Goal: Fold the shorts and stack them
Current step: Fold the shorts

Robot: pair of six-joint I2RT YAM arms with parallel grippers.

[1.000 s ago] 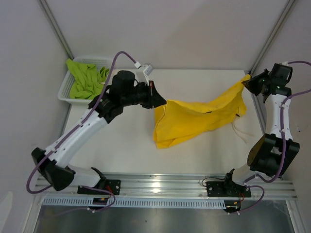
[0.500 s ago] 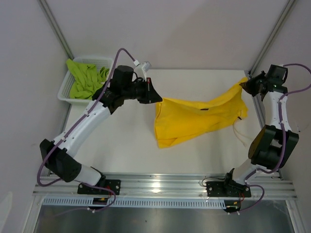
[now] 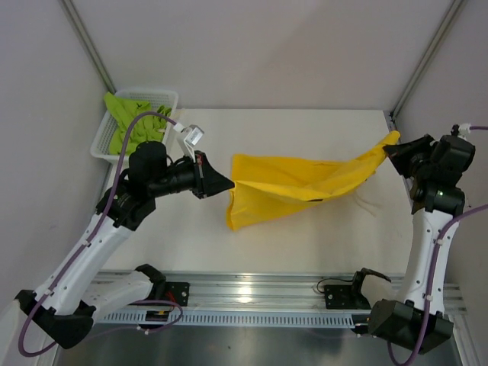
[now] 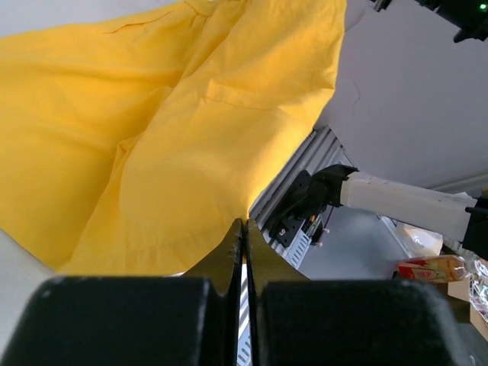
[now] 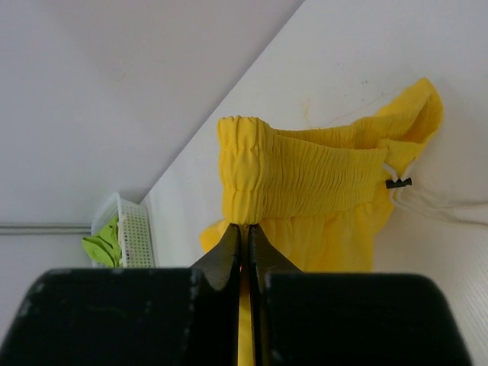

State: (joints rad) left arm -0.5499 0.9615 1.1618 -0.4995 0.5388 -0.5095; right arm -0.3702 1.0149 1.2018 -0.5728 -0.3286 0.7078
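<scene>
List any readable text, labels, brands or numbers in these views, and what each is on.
No text is legible in any view.
Small sticker on the rail by the left arm's base: too small to read.
Packet beyond the table, in the left wrist view: print is blurred.
Yellow shorts, lime green shorts and white mesh basket: no print visible.

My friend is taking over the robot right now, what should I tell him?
Grip: left tool shut on an edge of the yellow shorts, right tool shut on their elastic waistband.
They hang stretched between both tools over the table.
The green shorts lie bunched in the basket, far left.
Done: nothing folded or stacked.
Left: fold both pairs, stack them.
</scene>
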